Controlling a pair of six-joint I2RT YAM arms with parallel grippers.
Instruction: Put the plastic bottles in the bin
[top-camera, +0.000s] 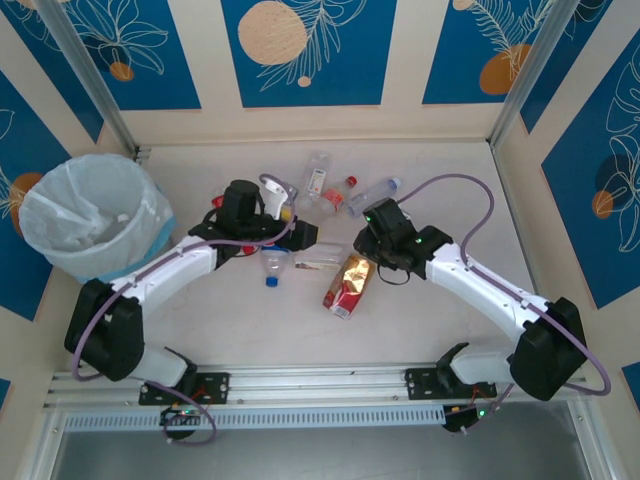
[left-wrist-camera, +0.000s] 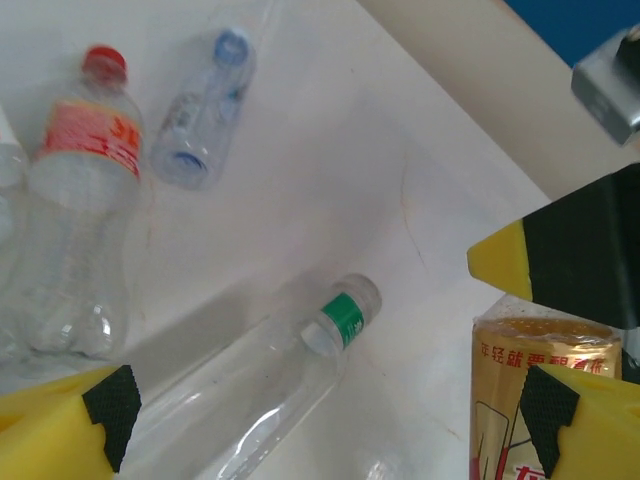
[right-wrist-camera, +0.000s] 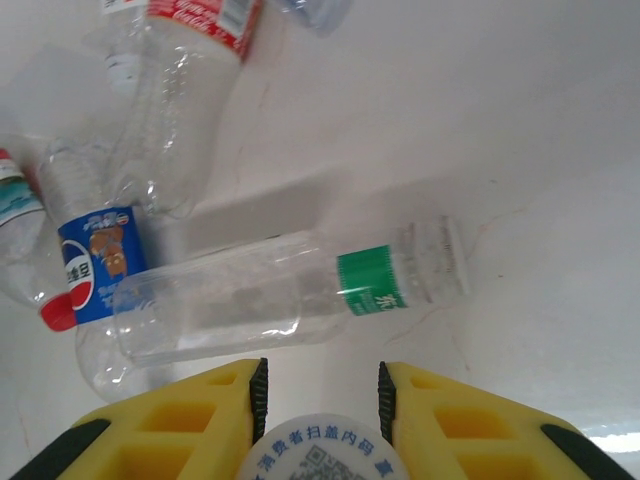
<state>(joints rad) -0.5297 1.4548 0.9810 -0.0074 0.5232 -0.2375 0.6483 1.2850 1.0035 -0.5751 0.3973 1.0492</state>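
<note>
Clear green-labelled plastic bottle (left-wrist-camera: 260, 390) below the wide-open left hand (left-wrist-camera: 328, 405) looks light, slick, crushable; grip mid-body; the right hand (right-wrist-camera: 322, 390) pinches a white cap (right-wrist-camera: 322, 455).

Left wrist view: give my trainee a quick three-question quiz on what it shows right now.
1. True or false: the left pincer is shut on a bottle.
2. Multiple choice: the clear bottle lying closest to it carries a band of which colour? A red, B green, C blue.
3. Short answer: what colour is the label on the bottle at the lower right?

Key: 1 false, the pincer is open. 2 B. 3 gold.
</note>
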